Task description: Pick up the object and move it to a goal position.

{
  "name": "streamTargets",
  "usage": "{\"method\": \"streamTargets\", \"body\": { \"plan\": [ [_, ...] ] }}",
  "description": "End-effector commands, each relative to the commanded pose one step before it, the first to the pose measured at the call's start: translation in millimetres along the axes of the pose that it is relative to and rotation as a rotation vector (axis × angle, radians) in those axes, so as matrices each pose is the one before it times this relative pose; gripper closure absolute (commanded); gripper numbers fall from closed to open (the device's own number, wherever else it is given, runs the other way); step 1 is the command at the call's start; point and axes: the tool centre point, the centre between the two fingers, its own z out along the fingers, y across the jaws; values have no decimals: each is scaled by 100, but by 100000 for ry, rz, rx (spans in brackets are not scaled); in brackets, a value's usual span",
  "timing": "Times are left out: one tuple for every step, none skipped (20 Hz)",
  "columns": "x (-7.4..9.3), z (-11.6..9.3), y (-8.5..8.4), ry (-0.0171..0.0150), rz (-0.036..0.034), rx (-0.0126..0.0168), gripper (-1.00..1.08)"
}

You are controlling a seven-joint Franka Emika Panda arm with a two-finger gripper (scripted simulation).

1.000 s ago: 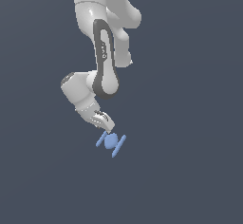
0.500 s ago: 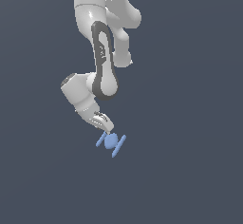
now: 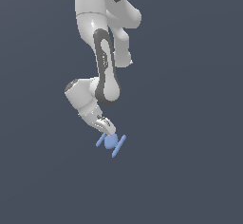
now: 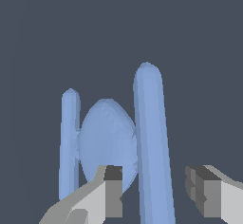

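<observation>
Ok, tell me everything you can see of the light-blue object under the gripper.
The object is one light-blue piece with a smooth, matte, plastic-like look: a rounded ball in the middle, joined on either side to two parallel bars with rounded ends. In the exterior view it lies on the flat grey ground just below the gripper. In the wrist view the open fingers straddle one bar, with the ball beside one finger. Whether anything touches it cannot be told.

Open space all round; only the object (image 4: 114,142) blocks, one bar standing between the hand's (image 4: 156,190) spread fingers (image 4: 113,190).
</observation>
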Motion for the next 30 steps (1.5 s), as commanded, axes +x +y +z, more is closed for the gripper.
{"method": "streamTargets", "body": {
  "plan": [
    [-79, 238, -4, -163, -34, 7, 108],
    [0, 0, 0, 0, 0, 0, 108],
    [0, 0, 0, 0, 0, 0, 108],
    [0, 0, 0, 0, 0, 0, 108],
    [0, 0, 0, 0, 0, 0, 108],
    [0, 0, 0, 0, 0, 0, 108],
    [0, 0, 0, 0, 0, 0, 108],
    [0, 0, 0, 0, 0, 0, 108],
    [0, 0, 0, 0, 0, 0, 108],
    [90, -111, -17, 204, -23, 28, 108],
    [-1, -25, 1, 0, 0, 0, 108],
    [-4, -76, 3, 0, 0, 0, 108],
    [-7, -127, 5, 0, 0, 0, 108],
    [-9, -178, 7, 0, 0, 0, 108],
    [-12, -230, 9, 0, 0, 0, 108],
    [-14, -281, 11, 0, 0, 0, 108],
    [-17, -333, 13, 0, 0, 0, 108],
    [-19, -386, 15, 0, 0, 0, 108],
    [-22, -439, 17, 0, 0, 0, 108],
    [-25, -493, 19, 0, 0, 0, 108],
    [-11, -537, 55, 6, 52, -45, 108],
    [-30, -602, 23, 0, 0, 0, 108],
    [-33, -658, 24, 0, 0, 0, 108],
    [-35, -715, 26, 0, 0, 0, 108],
    [-20, -763, 63, 2, 58, -38, 108],
    [-40, -832, 29, 0, 0, 0, 108],
    [-43, -893, 31, 0, 0, 0, 108],
    [-45, -953, 32, 0, 0, 0, 108],
    [-29, -995, 69, -6, 59, -35, 108],
    [-48, -1060, 35, 0, 0, 0, 108]
  ]
}}
